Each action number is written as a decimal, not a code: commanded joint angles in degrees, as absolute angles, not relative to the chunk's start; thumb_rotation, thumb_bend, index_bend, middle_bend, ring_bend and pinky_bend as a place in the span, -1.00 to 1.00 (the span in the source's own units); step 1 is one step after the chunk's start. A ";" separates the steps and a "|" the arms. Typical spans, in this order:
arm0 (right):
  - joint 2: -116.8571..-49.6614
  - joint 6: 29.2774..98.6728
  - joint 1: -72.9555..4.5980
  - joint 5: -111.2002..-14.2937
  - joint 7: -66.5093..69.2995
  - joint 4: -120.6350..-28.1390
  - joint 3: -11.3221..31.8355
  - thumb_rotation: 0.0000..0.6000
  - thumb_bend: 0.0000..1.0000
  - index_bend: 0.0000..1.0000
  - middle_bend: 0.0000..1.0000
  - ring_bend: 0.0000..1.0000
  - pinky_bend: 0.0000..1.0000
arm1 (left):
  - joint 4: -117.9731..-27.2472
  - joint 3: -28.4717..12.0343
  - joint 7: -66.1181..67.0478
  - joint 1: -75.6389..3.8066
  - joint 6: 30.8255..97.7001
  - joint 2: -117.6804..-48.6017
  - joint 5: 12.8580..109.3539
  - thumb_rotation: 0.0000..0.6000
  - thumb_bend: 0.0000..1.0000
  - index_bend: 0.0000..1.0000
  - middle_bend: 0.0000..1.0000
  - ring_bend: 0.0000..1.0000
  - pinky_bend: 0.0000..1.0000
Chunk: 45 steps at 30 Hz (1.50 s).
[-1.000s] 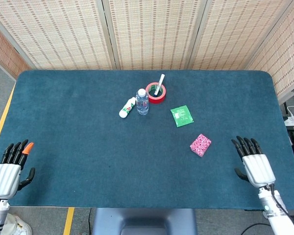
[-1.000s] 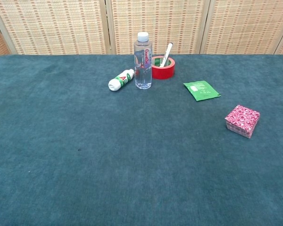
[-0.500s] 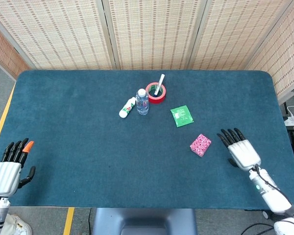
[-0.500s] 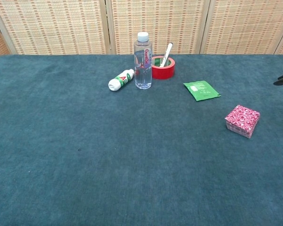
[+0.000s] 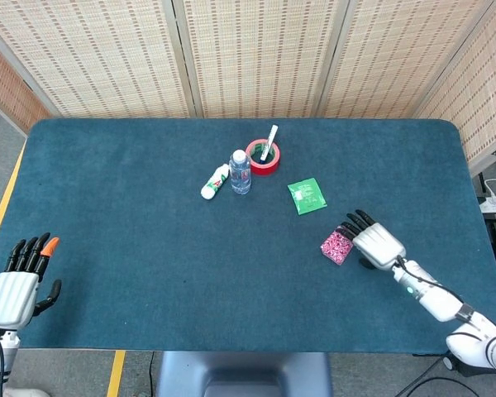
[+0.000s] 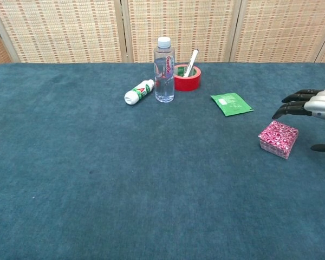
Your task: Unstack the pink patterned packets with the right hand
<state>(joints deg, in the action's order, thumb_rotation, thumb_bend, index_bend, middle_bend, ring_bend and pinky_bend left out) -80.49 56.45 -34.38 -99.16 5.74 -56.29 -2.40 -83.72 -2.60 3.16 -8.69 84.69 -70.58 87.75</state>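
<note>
Right of the middle of the dark teal felt worktop point(image 5: 132, 190) lay the small stack of pink patterned packets point(image 5: 338, 246), roughly square, one corner turned toward me, so no long axis showed. I held my right hand point(image 5: 370, 241) just beside it, fingers apart, empty. My left hand point(image 5: 16, 285) hovered open above the near-left edge.

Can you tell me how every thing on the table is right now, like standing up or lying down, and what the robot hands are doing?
Pink patterned packets: stacked, lying on the table, not held.
Right robot hand: open, right beside the stack, holding nothing.
Left robot hand: open, at the table's near edge.
Water bottle: upright, cap on.
Small white bottle: lying on its side.
Red tape roll: lying flat.
White marker: leaning inside the tape roll.
Green packet: lying flat.
</note>
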 commanded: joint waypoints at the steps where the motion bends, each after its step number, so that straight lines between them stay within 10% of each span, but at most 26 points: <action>1: -81.19 56.30 -35.43 -99.87 5.83 -55.73 -2.86 1.00 -0.62 -0.67 -0.71 -1.00 -1.00 | -83.71 -2.61 3.16 -8.71 84.68 -70.57 87.74 1.00 -0.08 -1.00 -1.00 -1.00 -1.00; 45: -84.74 53.08 -39.30 -95.33 -0.05 -54.69 -3.72 1.00 -0.62 -0.40 -0.54 -1.00 -1.00 | -83.56 -2.61 2.02 -8.57 84.89 -70.08 87.61 1.00 -0.09 -1.00 -1.00 -1.00 -1.00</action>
